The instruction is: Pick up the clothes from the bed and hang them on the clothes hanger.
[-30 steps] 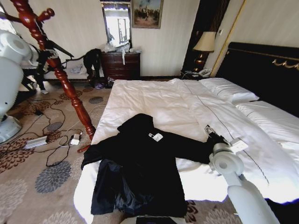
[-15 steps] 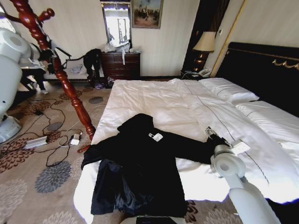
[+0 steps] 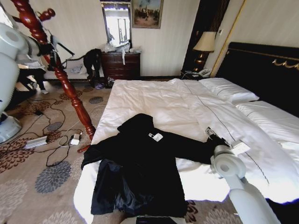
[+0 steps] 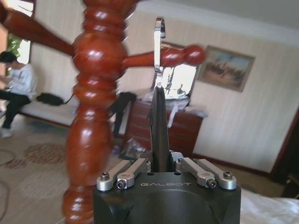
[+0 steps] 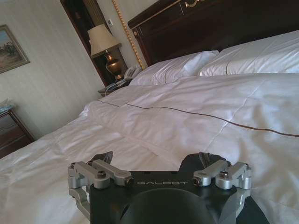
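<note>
Black coat (image 3: 140,168) spread flat across foot of bed (image 3: 187,107), right gripper (image 3: 211,134) low at coat's sleeve end, jaws wide, left gripper (image 4: 158,154) raised beside coat stand (image 3: 56,65), jaws narrowed on a thin black hanger (image 4: 159,116).

A dark wooden dresser (image 3: 121,65) stands against the far wall. Above it hangs a mirror (image 3: 117,24), with a framed painting (image 3: 146,12) just beside that. Right of the dresser stands a cream-shaded lamp (image 3: 204,43). Left of it, cables (image 3: 49,123) trail across the floral carpet (image 3: 28,186).
</note>
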Controlling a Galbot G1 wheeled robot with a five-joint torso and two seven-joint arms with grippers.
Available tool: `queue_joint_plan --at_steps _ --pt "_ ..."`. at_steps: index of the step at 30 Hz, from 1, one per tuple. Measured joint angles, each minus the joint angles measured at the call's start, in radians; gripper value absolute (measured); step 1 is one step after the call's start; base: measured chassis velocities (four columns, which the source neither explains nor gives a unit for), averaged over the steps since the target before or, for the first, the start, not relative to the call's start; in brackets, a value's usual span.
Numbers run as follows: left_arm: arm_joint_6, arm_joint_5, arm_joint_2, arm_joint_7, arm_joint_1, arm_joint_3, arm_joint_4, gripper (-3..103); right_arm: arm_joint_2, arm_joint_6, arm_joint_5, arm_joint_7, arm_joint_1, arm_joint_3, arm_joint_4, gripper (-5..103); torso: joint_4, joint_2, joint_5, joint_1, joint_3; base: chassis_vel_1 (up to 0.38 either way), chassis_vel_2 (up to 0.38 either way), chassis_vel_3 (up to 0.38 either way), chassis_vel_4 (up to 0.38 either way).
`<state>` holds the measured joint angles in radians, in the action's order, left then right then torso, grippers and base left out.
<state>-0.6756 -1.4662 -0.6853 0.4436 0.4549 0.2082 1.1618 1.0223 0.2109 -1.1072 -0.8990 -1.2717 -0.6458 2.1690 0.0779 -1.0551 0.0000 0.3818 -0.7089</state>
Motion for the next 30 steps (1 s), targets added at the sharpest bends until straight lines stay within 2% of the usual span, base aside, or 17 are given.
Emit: queue_joint_plan --at_steps 5,6,8,11,13,14,17,18,19,21,24,26,28,30 --pt "0.023 -0.082 0.023 -0.026 -0.067 -0.035 0.164 16 0.006 0.000 0.004 0.000 -0.002 0.004 -0.002 100 0.0000 0.000 0.0001 0.000 0.000 0.000 0.000 0.000 0.000" --pt "0.023 -0.082 0.023 -0.026 -0.067 -0.035 0.164 16 0.006 0.000 0.004 0.000 -0.002 0.004 -0.002 100 0.0000 0.000 0.0001 0.000 0.000 0.000 0.000 0.000 0.000" --pt "0.042 -0.095 0.038 -0.058 -0.120 -0.051 0.263 16 0.012 0.000 0.006 -0.001 -0.001 0.009 -0.007 100 0.0002 0.000 0.0003 0.000 0.000 0.000 0.000 0.000 0.000" --pt "0.045 -0.107 0.047 -0.065 -0.154 -0.067 0.310 16 0.012 0.000 0.007 -0.001 -0.001 0.011 -0.009 100 0.0003 0.000 0.0004 0.000 0.000 0.000 0.000 0.000 0.000" --pt "0.047 -0.135 0.071 -0.065 -0.245 -0.117 0.402 16 0.007 -0.004 0.012 0.001 0.004 0.022 -0.019 100 0.0002 0.000 0.0003 0.000 0.000 0.000 0.000 0.000 0.000" --pt "0.047 -0.135 0.071 -0.065 -0.245 -0.117 0.402 16 0.007 -0.004 0.012 0.001 0.004 0.022 -0.019 100 0.0002 0.000 0.0003 0.000 0.000 0.000 0.000 0.000 0.000" --pt "0.080 -0.178 0.115 -0.068 -0.430 -0.196 0.536 16 -0.018 -0.021 0.010 0.015 0.038 0.071 -0.056 100 -0.0002 0.000 -0.0003 0.000 0.000 0.000 0.000 0.000 0.000" --pt "0.110 -0.190 0.129 -0.089 -0.495 -0.206 0.581 16 -0.027 -0.030 -0.006 0.026 0.067 0.101 -0.079 100 -0.0004 0.000 -0.0005 0.000 0.000 0.000 0.000 0.000 0.000" --pt "0.110 -0.190 0.129 -0.089 -0.495 -0.206 0.581 16 -0.027 -0.030 -0.006 0.026 0.067 0.101 -0.079 100 -0.0004 0.000 -0.0005 0.000 0.000 0.000 0.000 0.000 0.000" --pt "0.147 -0.189 0.139 -0.136 -0.587 -0.234 0.625 16 -0.040 -0.043 -0.030 0.044 0.116 0.146 -0.112 100 -0.0001 0.000 -0.0002 0.000 0.000 0.000 0.000 0.000 0.000" --pt "0.188 -0.190 0.120 -0.223 -0.727 -0.299 0.661 16 -0.066 -0.053 -0.117 0.097 0.240 0.259 -0.203 100 -0.0006 0.000 0.0005 0.000 0.000 0.000 0.000 0.000 0.000" --pt "0.194 -0.190 0.103 -0.237 -0.744 -0.308 0.658 16 -0.070 -0.052 -0.155 0.104 0.268 0.285 -0.217 100 -0.0010 0.000 0.0001 0.000 0.000 0.000 0.000 0.000 0.000" --pt "0.210 -0.190 0.035 -0.272 -0.766 -0.315 0.629 16 -0.081 -0.035 -0.250 0.120 0.322 0.341 -0.241 100 -0.0006 0.000 -0.0002 0.000 0.000 0.000 0.000 0.000 0.000" --pt "0.213 -0.189 0.015 -0.284 -0.769 -0.315 0.620 16 -0.084 -0.032 -0.264 0.130 0.332 0.356 -0.247 100 0.0000 0.000 -0.0001 0.000 0.000 0.000 0.000 0.000 0.000"
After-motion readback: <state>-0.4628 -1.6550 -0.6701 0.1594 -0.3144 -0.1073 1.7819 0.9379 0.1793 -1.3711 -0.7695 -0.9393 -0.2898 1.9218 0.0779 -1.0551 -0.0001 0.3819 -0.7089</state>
